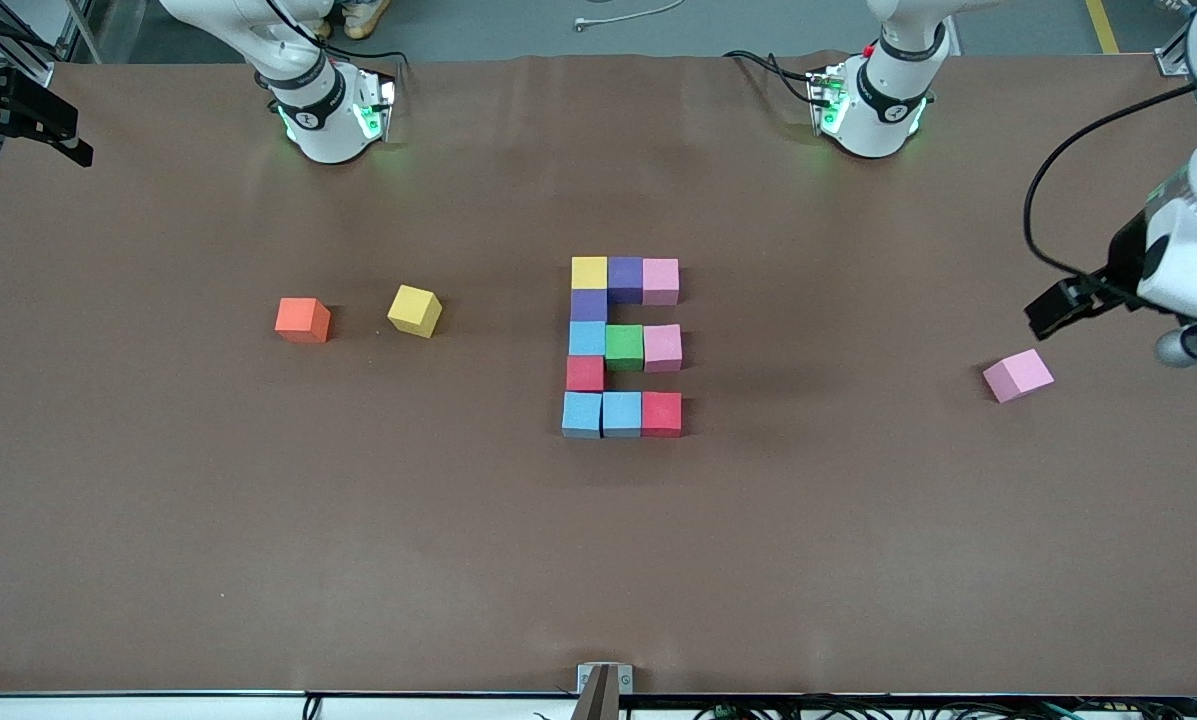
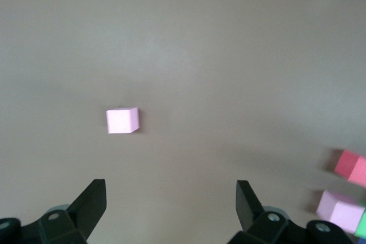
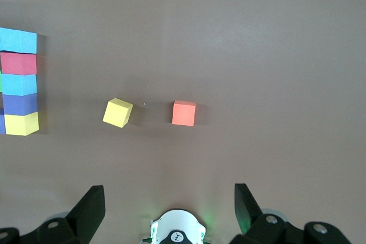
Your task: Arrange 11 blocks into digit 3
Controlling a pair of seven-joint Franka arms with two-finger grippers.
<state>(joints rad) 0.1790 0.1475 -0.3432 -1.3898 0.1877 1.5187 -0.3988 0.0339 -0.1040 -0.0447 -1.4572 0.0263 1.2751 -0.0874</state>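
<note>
Front view: eleven blocks (image 1: 622, 346) form E-shaped figure at table (image 1: 598, 560) centre, cubes touching. Loose pink cube (image 1: 1018, 375) toward left arm's end; loose yellow cube (image 1: 415, 310) beside orange cube (image 1: 302, 319) toward right arm's end. Left gripper (image 1: 1058, 308) up in air beside pink cube. Right gripper partly in view at upper left edge.

Left wrist view: left gripper (image 2: 171, 205) released, jaws wide, empty, over bare table near pink cube (image 2: 122, 120).

Right wrist view: right gripper (image 3: 169, 210) released, empty, high over its base; yellow cube (image 3: 118, 112), orange cube (image 3: 184, 112) below.
</note>
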